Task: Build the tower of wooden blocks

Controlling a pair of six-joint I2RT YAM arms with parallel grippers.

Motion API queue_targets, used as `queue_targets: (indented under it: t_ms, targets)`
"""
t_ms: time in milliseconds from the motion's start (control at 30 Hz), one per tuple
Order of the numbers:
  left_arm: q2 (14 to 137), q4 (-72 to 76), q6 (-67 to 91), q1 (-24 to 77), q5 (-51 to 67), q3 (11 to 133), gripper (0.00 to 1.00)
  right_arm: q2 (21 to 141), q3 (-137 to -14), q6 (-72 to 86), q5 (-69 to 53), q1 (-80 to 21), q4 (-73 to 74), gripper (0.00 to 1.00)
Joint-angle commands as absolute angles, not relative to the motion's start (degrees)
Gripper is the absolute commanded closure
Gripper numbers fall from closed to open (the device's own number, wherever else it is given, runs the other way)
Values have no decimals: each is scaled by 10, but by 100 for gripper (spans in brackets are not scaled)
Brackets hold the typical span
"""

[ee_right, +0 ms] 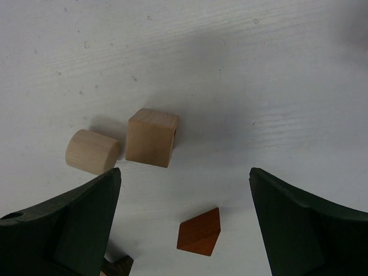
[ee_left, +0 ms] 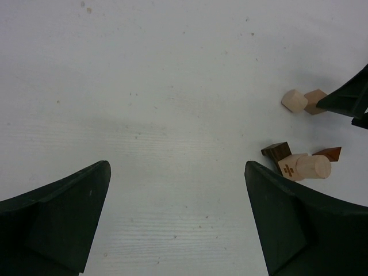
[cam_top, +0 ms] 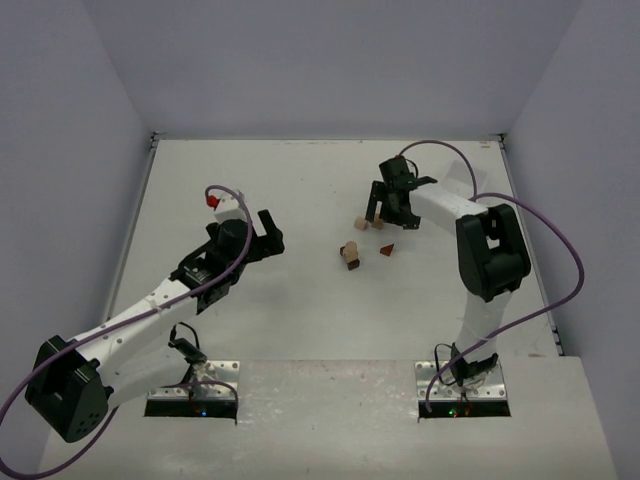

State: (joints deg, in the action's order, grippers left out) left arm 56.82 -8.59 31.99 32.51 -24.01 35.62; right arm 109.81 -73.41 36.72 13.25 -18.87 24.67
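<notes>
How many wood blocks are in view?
5: pale block and tan cube together at the right tool; nearer the bases, a reddish wedge, and a dark brown block touching a pale cylinder, which may hide another.

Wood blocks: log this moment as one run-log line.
right fingers: open, reddish-brown wedge seen between them, untouched | tan cube, pale cylinder: side by side beyond | left fingers: open, empty

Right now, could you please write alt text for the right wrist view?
The open right gripper hovers over a white table, a reddish-brown block lying between its fingers. Beyond them, a tan cube and a pale cylinder sit side by side.
</notes>
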Motion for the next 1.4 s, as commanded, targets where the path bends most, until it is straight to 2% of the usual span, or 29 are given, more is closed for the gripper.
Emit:
queue_targets:
  t_ms: [0, 133, 333, 467, 567, 800, 1000, 1133, 1233, 1367]
  targets:
    - [554, -54, 323, 319, -236, 354, 0, 1112, -748, 391, 139, -194, 210, 10]
    - [552, -53, 322, 319, -234, 353, 0, 1121, -760, 342, 128, -195, 200, 14]
    - [542, -44, 317, 319, -225, 346, 0, 1080, -736, 35, 97, -194, 155, 9]
    - [540, -38, 314, 319, -221, 344, 0, 1060, -704, -163, -54, -192, 141, 9]
    - [539, -37, 311, 319, -217, 345, 0, 1070, -713, -277, -121, -192, 181, 7]
    - [543, -37, 309, 319, -221, 345, 0, 1105, -771, -374, -119, -192, 237, 8]
    - [551, -38, 308, 319, -222, 349, 0, 1147, -805, -382, -106, -192, 251, 15]
    - [556, -38, 308, 319, -223, 351, 0, 1158, -809, -380, -99, -192, 252, 27]
    - [559, -37, 308, 318, -223, 352, 0, 1161, -809, -375, -95, -191, 253, 33]
    - [562, -35, 308, 319, -221, 352, 0, 1164, -814, -351, -97, -189, 251, 53]
